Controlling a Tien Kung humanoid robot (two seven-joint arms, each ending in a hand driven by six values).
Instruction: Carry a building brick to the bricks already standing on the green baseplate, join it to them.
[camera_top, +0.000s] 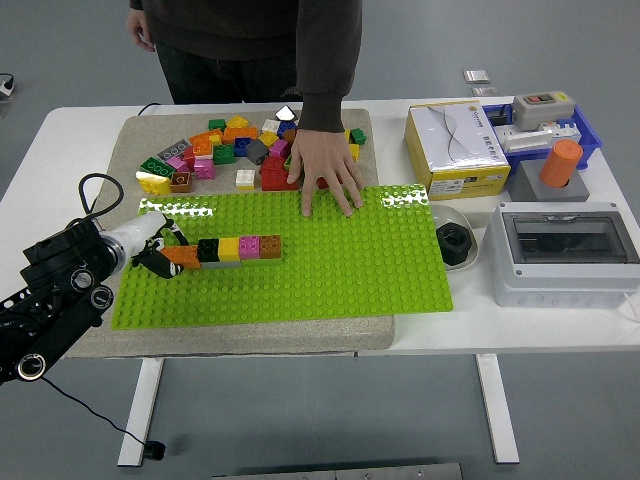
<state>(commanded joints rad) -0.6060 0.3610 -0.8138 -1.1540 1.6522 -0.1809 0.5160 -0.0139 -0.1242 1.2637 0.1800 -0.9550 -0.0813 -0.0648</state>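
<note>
One arm alone was at work: the robot's left hand (152, 250) sat at the left end of the brick row (228, 249) on the green baseplate (330, 260), its dark fingers curled about the orange brick (181, 255) there. That orange brick was already down on the studs, touching the black brick (207, 249) beside it, with yellow, pink and brown bricks running on to the right in one line. The right hand was not in view.

Judging by this, the carrying was over and the step in hand was the joining itself: the brick stood in place against the row, though whether it was fully pressed home could not be told from this view.

A person's hand (327, 170) lay flat with fingers spread on the far edge of the baseplate, just in front of the loose brick pile (250, 150) on the grey mat (135, 135), seemingly steadying the plate on the desk (60, 140).

Next, it seemed, a firm downward press on the orange brick was called for, then letting go and drawing away to the left without dragging the row.
</note>
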